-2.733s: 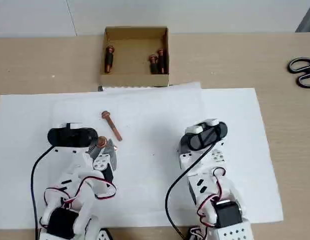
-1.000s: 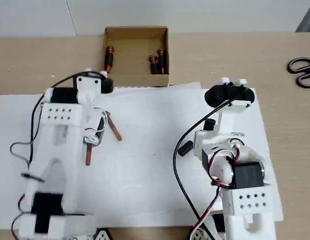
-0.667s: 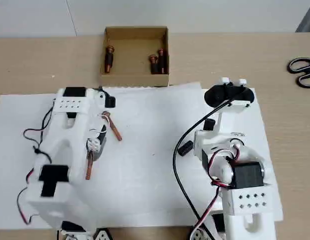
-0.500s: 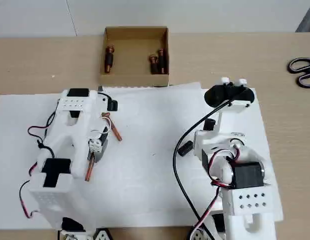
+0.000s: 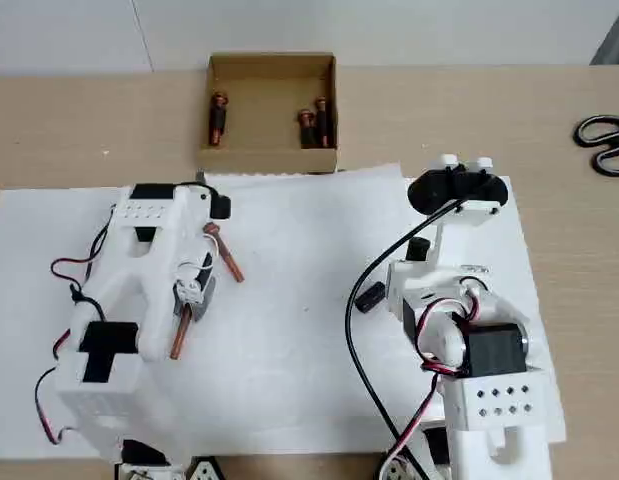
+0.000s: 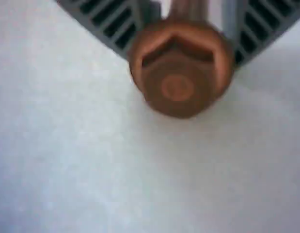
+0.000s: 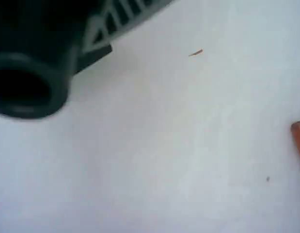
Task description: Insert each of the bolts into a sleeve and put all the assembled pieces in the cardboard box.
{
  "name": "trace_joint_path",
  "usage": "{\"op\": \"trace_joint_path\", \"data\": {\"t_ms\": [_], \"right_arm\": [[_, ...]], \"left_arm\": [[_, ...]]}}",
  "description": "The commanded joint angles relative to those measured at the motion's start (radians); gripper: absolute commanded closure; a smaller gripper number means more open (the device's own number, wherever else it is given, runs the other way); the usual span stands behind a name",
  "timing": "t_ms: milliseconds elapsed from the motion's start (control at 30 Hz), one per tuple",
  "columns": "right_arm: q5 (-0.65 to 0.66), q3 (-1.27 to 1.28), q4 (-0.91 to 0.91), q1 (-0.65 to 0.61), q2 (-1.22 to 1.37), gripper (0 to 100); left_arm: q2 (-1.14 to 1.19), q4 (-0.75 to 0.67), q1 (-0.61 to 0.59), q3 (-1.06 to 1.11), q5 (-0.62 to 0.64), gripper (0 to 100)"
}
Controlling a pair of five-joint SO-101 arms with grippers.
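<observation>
Wooden table (image 5: 69,120) with a big white paper (image 5: 309,380) on it, both arms parked over the sheet. Left arm (image 5: 129,300) is on one side, right arm (image 5: 459,330) on the other. Cardboard box (image 5: 272,158) sits just past the paper's far edge with three assembled pieces (image 5: 218,118) in it. Scissors (image 5: 604,140) lie way off by the table's edge on the right arm's side.

Left gripper (image 5: 192,300) has its fingers (image 6: 108,22) pinching a copper bolt (image 6: 181,73) by the shank, hex head facing the wrist camera, low over the paper. A loose bolt (image 5: 226,252) lies flat on the sheet just beside that gripper. Right gripper (image 5: 374,295) looks clamped on a black sleeve (image 7: 28,82), held over bare paper near the middle.
</observation>
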Motion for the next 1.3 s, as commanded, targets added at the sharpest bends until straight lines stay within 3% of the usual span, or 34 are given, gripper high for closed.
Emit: {"op": "trace_joint_path", "data": {"t_ms": [0,167,533,667,800,1000,1133,1267], "right_arm": [[-0.011,-0.048,0.005,0.008,-0.005,99.5],[-0.011,-0.048,0.005,0.008,-0.005,99.5],[-0.011,-0.048,0.005,0.008,-0.005,99.5],[-0.011,-0.048,0.005,0.007,-0.005,99.5],[-0.011,-0.049,-0.002,0.001,-0.005,99.5],[0.000,-0.055,0.005,-0.004,-0.088,99.5],[0.068,-0.029,0.005,-0.074,-0.242,99.5],[0.083,0.052,0.028,-0.173,-0.389,99.5]], "left_arm": [[0.009,-0.135,0.009,0.051,-0.002,91],[0.000,-0.155,0.009,0.071,-0.003,98],[0.000,-0.219,0.009,0.074,0.015,100],[-0.023,-0.173,0.009,0.019,0.057,100],[-0.147,-0.074,0.006,-0.070,0.060,100],[-0.430,-0.061,0.009,-0.077,0.057,100],[-0.632,-0.049,0.017,-0.070,0.031,100],[-0.756,0.049,0.029,-0.061,0.005,100]]}}
